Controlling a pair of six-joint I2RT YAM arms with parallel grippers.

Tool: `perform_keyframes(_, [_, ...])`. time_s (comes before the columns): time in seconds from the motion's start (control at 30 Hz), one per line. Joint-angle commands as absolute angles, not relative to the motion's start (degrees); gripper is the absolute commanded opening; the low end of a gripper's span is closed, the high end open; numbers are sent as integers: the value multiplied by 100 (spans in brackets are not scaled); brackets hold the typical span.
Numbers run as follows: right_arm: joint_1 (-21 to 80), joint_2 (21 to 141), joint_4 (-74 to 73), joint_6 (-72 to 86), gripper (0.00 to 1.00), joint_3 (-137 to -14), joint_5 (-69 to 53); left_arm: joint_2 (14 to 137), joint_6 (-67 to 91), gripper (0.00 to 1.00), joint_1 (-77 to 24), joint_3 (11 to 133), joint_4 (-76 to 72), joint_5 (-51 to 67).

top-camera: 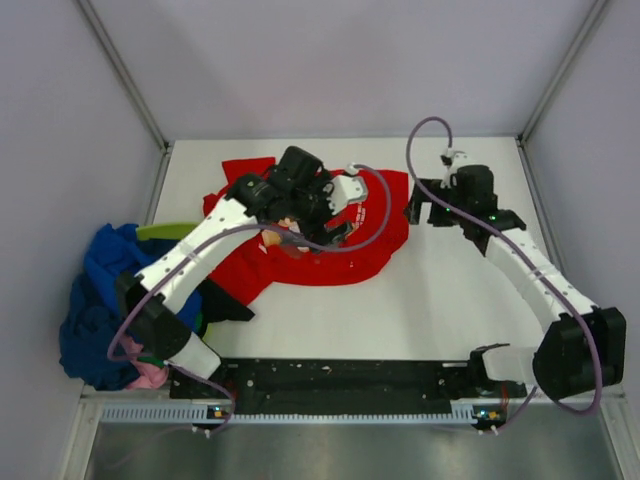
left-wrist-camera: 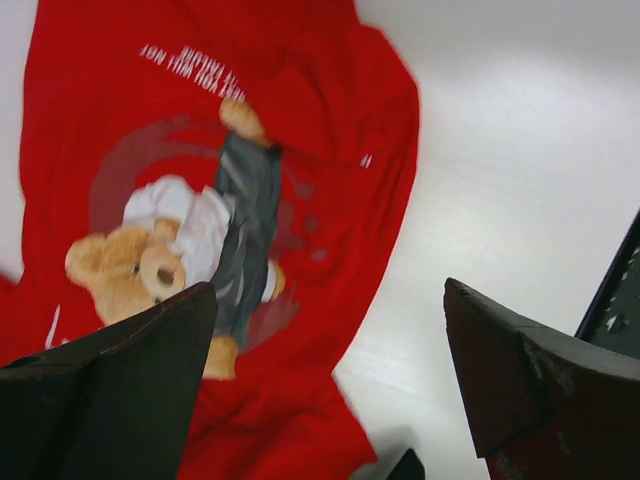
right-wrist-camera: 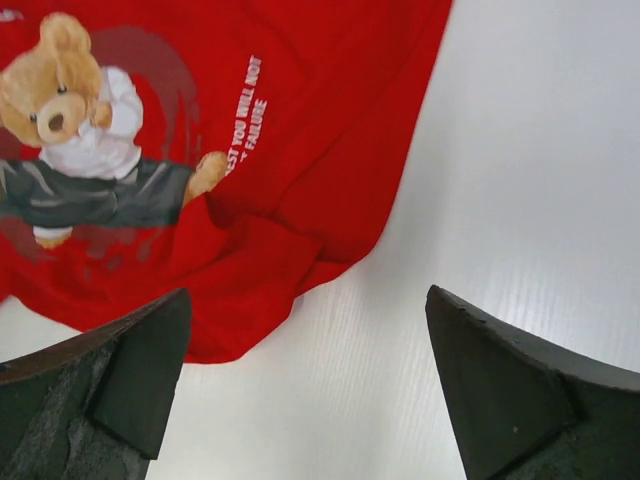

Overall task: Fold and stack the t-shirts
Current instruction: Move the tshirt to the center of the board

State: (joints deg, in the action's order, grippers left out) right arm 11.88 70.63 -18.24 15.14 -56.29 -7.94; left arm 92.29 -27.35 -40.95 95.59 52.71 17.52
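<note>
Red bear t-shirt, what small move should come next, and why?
Probably lower the right pincer onto the bunched edge of the red t-shirt in front of it and pinch there to pull it flat. Both pincers stand open and empty, the left pincer above the bear print, and the cloth lies rumpled, not yet folded.

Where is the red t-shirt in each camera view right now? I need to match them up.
Top external: red t-shirt lies mid-table, left of centre.
Left wrist: red t-shirt fills the left half.
Right wrist: red t-shirt fills the upper left.
Shared landmark: the teddy bear print on its front.
</note>
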Motion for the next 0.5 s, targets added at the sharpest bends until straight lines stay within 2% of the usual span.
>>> perform_keyframes(0.0, [1783,7917,-2460,879,98,-6231,-546,8105,-2935,99,-3246,8651,5335,976])
perform_keyframes(0.2, [2934,9534,-2724,589,96,-6775,-334,7445,-2944,99,-1461,7350,5177,801])
perform_keyframes(0.3, [3181,10149,-2821,580,89,-7031,-632,7252,-3041,99,-1091,6866,5045,642])
perform_keyframes(0.33, [3199,10291,-2847,571,83,-7075,-798,7207,-3041,99,-1029,6760,5028,650])
perform_keyframes(0.37, [3199,10388,-2848,580,72,-7119,-904,7164,-3041,99,-994,6663,5001,650])
perform_keyframes(0.47, [3147,10389,-2856,624,24,-7058,-407,7119,-3041,99,-958,6557,4975,677])
